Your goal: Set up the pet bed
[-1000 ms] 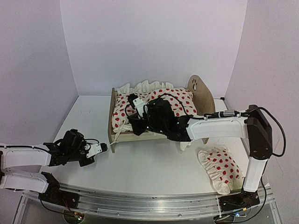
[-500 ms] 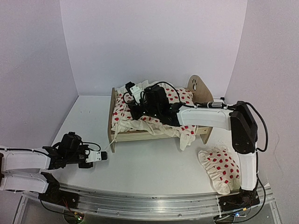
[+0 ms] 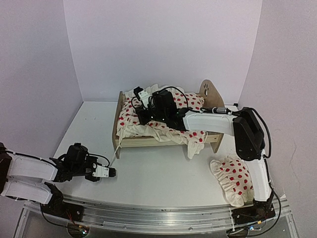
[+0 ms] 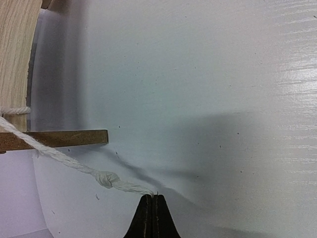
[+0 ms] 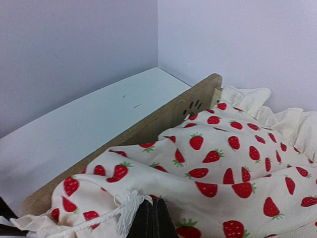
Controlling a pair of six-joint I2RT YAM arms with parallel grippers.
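left gripper [image 3: 113,172] drew string [image 4: 106,178] back, blanket [image 3: 195,141] spread

Ahead of the right gripper [image 5: 152,204] the blanket [image 5: 223,163] is cream with red, green-topped strawberries, the pet bed [image 5: 151,125] beyond it pale tan wood

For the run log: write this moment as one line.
left end effector: shut on cord | right end effector: shut on cord | pet bed: under blanket | pillow: off bed
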